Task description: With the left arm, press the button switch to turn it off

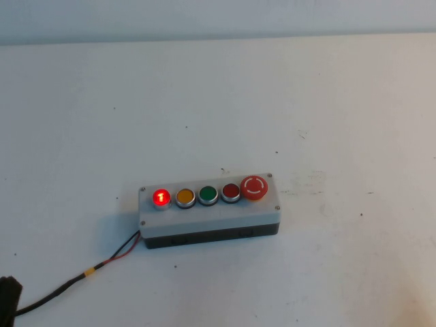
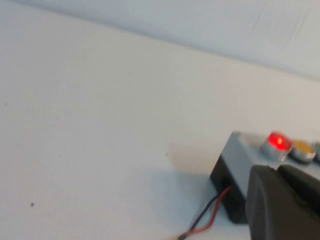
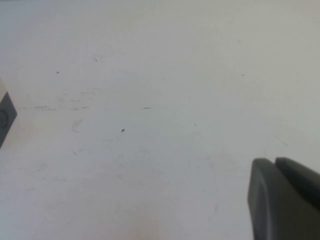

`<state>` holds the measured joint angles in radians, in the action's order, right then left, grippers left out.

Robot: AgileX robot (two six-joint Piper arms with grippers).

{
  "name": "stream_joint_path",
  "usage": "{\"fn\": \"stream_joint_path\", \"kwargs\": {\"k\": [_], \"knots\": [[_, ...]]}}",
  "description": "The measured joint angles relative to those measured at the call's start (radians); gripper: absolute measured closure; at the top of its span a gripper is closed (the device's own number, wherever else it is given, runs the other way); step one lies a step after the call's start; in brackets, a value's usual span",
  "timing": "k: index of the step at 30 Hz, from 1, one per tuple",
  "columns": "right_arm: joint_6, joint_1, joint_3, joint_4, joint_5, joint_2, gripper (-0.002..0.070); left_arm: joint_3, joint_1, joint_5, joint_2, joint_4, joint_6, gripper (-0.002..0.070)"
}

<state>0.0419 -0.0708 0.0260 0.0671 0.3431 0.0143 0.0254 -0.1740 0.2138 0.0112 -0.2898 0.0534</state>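
The button switch (image 1: 161,197) glows bright red with a "1" mark, at the left end of the row on the grey box (image 1: 204,216). It also shows lit in the left wrist view (image 2: 278,142). My left gripper (image 2: 276,169) is shut and empty, hovering near the box's cable end, short of the switch and apart from it. In the high view only a black part of the left arm (image 1: 8,300) shows, at the bottom left corner. My right gripper (image 3: 275,161) is shut and empty over bare table, out of the high view.
Beside the lit switch stand a yellow button (image 1: 185,197), a green button (image 1: 208,195), a darker red button (image 1: 231,192) and a big red mushroom button (image 1: 255,187). A red and black cable (image 1: 82,276) runs from the box's left end toward the front left. White table (image 1: 327,102) lies all round.
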Motion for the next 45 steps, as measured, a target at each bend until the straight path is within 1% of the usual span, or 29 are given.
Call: {"fn": "stream_joint_path", "kwargs": {"k": [2,5,8,11,13,15,20,22,26,28,30,36,39,42,45], "knots": [[0.0,0.0,0.0,0.0,0.0,0.0,0.0692,0.0,0.0,-0.066,0.0,-0.038,-0.002,0.0678],[0.0,0.0,0.0,0.0,0.0,0.0,0.0692,0.0,0.0,-0.149,0.0,-0.058,-0.01,0.0678],[0.0,0.0,0.0,0.0,0.0,0.0,0.0692,0.0,0.0,-0.164,0.0,-0.08,-0.044,0.0678],[0.0,0.0,0.0,0.0,0.0,0.0,0.0692,-0.003,0.0,-0.147,-0.007,-0.164,-0.093,0.0678],[0.0,0.0,0.0,0.0,0.0,0.0,0.0692,-0.039,0.0,-0.075,-0.055,-0.201,-0.11,0.0678],[0.0,0.0,0.0,0.0,0.0,0.0,0.0692,-0.117,0.0,0.009,-0.144,-0.204,-0.112,0.0678],[0.0,0.0,0.0,0.0,0.0,0.0,0.0692,-0.391,0.0,0.288,-0.455,-0.158,-0.072,0.0678],[0.0,0.0,0.0,0.0,0.0,0.0,0.0692,-0.499,0.0,0.403,-0.589,-0.134,-0.032,0.0678],[0.0,0.0,0.0,0.0,0.0,0.0,0.0692,-0.722,0.0,0.607,-0.882,-0.115,0.111,0.0678],[0.0,0.0,0.0,0.0,0.0,0.0,0.0692,-0.812,0.0,0.664,-1.005,-0.115,0.165,0.0678],[0.0,0.0,0.0,0.0,0.0,0.0,0.0692,-0.893,-0.018,0.695,-1.117,-0.103,0.202,0.0678],[0.0,0.0,0.0,0.0,0.0,0.0,0.0692,-1.148,-0.137,0.76,-1.42,0.0,0.24,0.0678],[0.0,0.0,0.0,0.0,0.0,0.0,0.0692,-1.287,-0.183,0.844,-1.564,0.017,0.275,0.0678],[0.0,0.0,0.0,0.0,0.0,0.0,0.0692,-1.401,-0.21,0.943,-1.673,0.023,0.302,0.0678],[0.0,0.0,0.0,0.0,0.0,0.0,0.0692,-1.468,-0.222,0.984,-1.731,0.025,0.325,0.0678]]}}
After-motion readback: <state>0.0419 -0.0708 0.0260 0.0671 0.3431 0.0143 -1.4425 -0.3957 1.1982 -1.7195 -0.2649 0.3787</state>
